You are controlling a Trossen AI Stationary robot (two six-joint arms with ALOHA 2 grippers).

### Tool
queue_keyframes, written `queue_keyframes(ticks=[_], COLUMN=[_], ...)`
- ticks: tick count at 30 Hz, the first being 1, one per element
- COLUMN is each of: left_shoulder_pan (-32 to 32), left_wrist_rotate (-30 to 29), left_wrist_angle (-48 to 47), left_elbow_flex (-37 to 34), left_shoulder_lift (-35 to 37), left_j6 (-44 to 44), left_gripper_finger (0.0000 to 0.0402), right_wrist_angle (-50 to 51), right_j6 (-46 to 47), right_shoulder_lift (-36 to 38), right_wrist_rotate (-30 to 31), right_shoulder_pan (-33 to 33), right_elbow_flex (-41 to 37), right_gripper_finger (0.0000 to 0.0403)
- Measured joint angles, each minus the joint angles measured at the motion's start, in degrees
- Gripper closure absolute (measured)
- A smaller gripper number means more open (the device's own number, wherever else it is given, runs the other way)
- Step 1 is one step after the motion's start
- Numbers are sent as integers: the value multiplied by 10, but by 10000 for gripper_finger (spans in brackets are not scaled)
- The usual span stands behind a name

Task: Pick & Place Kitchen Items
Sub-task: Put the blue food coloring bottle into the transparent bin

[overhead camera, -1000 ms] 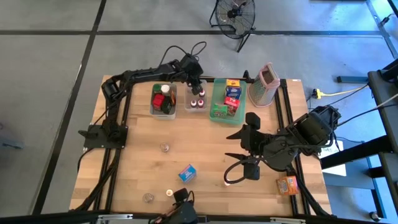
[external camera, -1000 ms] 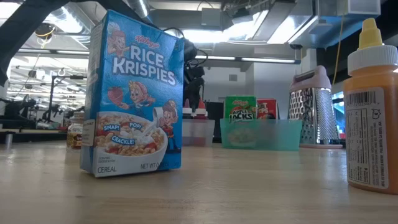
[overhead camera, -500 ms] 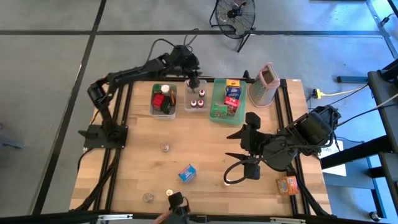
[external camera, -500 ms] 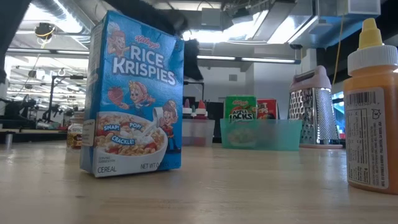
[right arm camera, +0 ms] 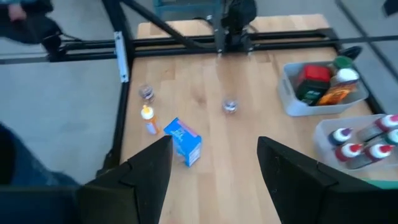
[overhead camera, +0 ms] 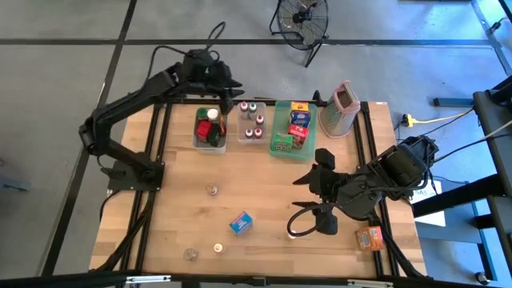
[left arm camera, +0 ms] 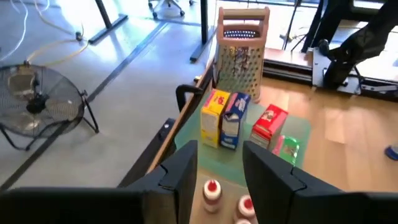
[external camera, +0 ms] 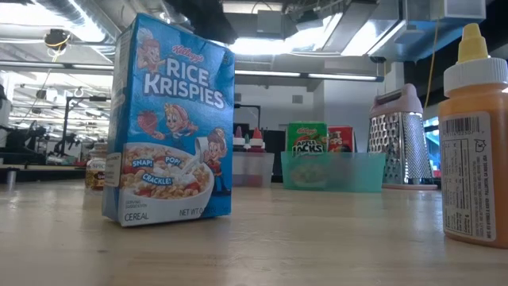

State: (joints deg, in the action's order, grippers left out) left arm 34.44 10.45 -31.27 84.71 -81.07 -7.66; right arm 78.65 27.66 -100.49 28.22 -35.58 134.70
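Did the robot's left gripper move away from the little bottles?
Yes. The left gripper was over the clear bin of small bottles; now it has pulled back past the bin's far edge, toward the table's rear.

Light fell evenly from overhead, and the table (overhead camera: pixel 184 216) looked bright and warm in the high view, with only short, soft shadows under the arms and bins. In the low view, ceiling strip lights (external camera: pixel 317 75) at twelve o'clock blew out to white glare, leaving the rafters around them dark. The cereal box (external camera: pixel 171 119) there stood sharp, while the orange bottle (external camera: pixel 475 135) at three o'clock was slightly soft and the green tray (external camera: pixel 333 171) behind was hazy. The right wrist view was fairly clear, the small bottles (right arm camera: pixel 364 143) distinct. The left wrist view was fairly clear too, its own dark fingers (left arm camera: pixel 180 174) soft-edged, and sunlight glared on the floor (left arm camera: pixel 124 68) beyond.
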Motion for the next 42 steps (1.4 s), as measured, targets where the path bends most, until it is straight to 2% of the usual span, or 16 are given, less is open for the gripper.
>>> queue_keyframes(ticks=[7, 14, 17, 21, 26, 29, 34, 42], left_shoulder_pan=[-2, -18, -33, -56, -80, -91, -119, -197], left_wrist_rotate=[-2, 1, 1, 1, 2, 1, 1, -3], left_wrist_angle=[-85, -151, -153, -153, -153, -153, -153, -155], left_elbow_flex=[0, 0, 0, 0, 0, 0, 0, 0], left_shoulder_lift=[18, 18, 18, 18, 28, 40, 72, 128], left_j6=[16, 24, 27, 35, 41, 53, 84, 151], left_gripper_finger=[277, 278, 276, 278, 281, 279, 280, 282], right_wrist_angle=[-6, -2, 27, 121, 96, 114, 114, 114], right_j6=[0, 25, 79, 180, 224, 258, 249, 247], right_shoulder_lift=[-4, -7, -7, -4, 2, 3, 3, 3], right_wrist_rotate=[-23, -36, -37, -95, -161, -159, -144, -160], right_shoulder_pan=[0, 1, 5, 9, -5, -19, -35, -43], right_elbow_flex=[0, 0, 0, 0, -3, -5, -13, -47], right_gripper_finger=[156, 96, 65, 41, 35, 35, 35, 35])
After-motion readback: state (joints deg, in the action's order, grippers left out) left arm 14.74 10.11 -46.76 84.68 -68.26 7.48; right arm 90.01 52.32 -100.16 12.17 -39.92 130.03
